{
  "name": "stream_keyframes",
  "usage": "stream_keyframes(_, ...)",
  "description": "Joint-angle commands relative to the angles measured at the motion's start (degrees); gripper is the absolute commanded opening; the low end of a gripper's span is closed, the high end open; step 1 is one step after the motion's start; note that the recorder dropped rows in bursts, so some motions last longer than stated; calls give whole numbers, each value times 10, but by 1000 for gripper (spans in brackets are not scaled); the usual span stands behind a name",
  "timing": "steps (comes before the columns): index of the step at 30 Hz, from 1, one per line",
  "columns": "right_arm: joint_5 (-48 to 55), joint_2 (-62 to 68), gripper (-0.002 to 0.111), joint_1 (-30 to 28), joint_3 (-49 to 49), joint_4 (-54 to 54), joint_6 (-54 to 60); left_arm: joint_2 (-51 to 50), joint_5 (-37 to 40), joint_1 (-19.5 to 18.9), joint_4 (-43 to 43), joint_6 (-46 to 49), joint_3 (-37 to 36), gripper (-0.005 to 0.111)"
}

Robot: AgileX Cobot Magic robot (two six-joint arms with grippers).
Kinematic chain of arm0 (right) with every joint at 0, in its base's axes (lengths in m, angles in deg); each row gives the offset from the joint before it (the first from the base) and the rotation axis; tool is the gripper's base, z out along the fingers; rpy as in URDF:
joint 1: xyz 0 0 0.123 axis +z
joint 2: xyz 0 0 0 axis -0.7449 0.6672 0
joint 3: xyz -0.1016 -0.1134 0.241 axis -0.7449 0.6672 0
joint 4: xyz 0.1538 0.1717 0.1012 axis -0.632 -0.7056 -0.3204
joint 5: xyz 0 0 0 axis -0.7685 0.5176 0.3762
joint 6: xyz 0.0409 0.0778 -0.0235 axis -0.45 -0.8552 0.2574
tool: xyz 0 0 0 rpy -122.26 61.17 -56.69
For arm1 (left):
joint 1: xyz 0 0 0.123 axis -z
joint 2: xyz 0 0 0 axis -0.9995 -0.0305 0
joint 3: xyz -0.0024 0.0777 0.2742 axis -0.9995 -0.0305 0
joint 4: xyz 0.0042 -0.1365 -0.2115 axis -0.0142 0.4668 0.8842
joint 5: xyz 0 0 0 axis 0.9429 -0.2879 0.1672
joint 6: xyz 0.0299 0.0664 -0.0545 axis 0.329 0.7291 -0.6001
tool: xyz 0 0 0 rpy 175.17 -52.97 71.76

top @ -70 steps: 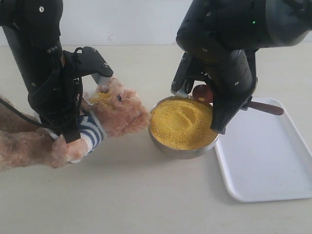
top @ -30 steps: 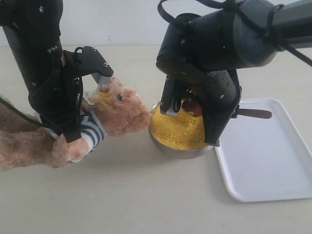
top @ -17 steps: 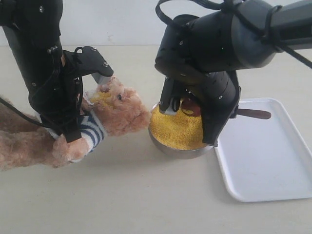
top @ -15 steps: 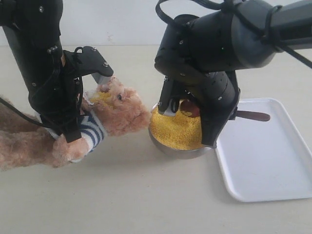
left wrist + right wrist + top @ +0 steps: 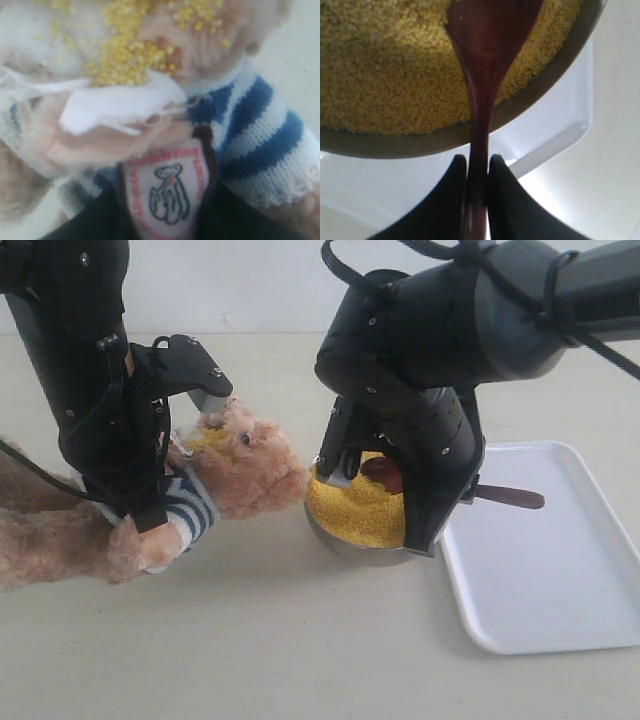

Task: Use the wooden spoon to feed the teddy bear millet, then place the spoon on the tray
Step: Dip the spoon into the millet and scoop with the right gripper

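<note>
My right fingers (image 5: 451,190) pinch slim wooden spoon (image 5: 482,75) | oval tip on grainy millet (image 5: 385,70), round metal bowl (image 5: 420,142) | left gripper (image 5: 180,455): can't tell

Right gripper (image 5: 477,165) pinching the slim handle of the wooden spoon (image 5: 487,60) between its two dark fingers (image 5: 452,185), spoon's oval end lying over the millet (image 5: 385,70), yellow grains filling the metal bowl (image 5: 395,142), white tray (image 5: 545,145) showing just past the bowl's rim.
</note>
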Motion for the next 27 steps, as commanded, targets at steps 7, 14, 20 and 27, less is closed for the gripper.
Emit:
stream_keyframes(7,1,0,0,1,-1,-19,4,7,-1,1,0,-7,2,4)
stream_keyframes(14,5,0,0,1,-2,-19,-11,7,-1,1,0,-7,2,4)
stream_keyframes(20,6,0,0,1,-2,-20,-15,7,-1,1,0,-7,2,4)
stream_keyframes(27,5,-1,0,1,-2,-23,-17,7,-1,1,0,-7,2,4)
